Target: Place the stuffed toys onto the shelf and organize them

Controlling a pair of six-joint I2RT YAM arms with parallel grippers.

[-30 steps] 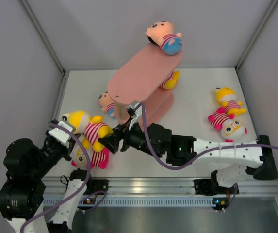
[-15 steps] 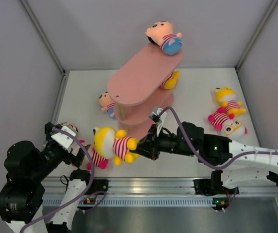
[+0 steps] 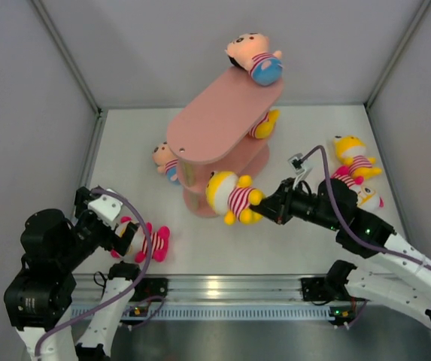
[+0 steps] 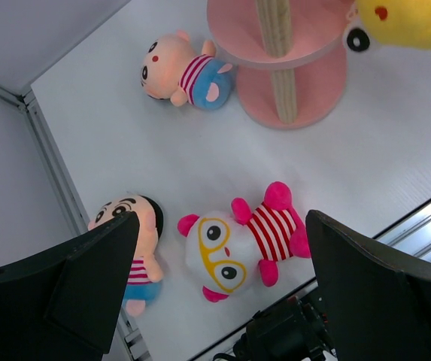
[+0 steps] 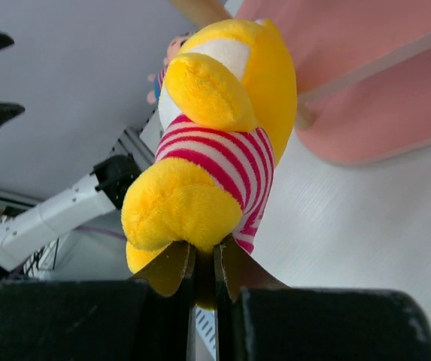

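Since a second ago the right gripper (image 3: 266, 204) has swung from the left side of the bench (image 3: 313, 135) back toward the middle, carrying the yellow toy (image 3: 232, 197) with it. The toy now hangs just beside the shelf (image 3: 223, 113), at the near edge of its lower tiers. The jaws are almost closed, pinching one yellow foot, as the right wrist view shows. The left gripper (image 4: 221, 222) has sunk a little and is spread wide with nothing in it. Below it the pink toy (image 4: 239, 247), now uncovered, lies face up near the front rail (image 3: 223, 286), with the black-haired doll (image 4: 131, 239) just beside it.

Bare bench shows in front of the shelf and between it and the two toys on the right, the far yellow animal (image 3: 353, 154) and the white-faced toy (image 3: 362, 197). Most of the top tier is bare; the top doll (image 3: 254, 59) lies at its far end. A small yellow toy (image 3: 265, 124) pokes out of the middle tier, and the doll in blue (image 3: 166, 162) lies on the bench left of the shelf.

The held toy's long axis runs roughly level, left to right in the top view, head toward the shelf and feet toward the gripper. Whether the head touches a tier's rim I cannot tell.
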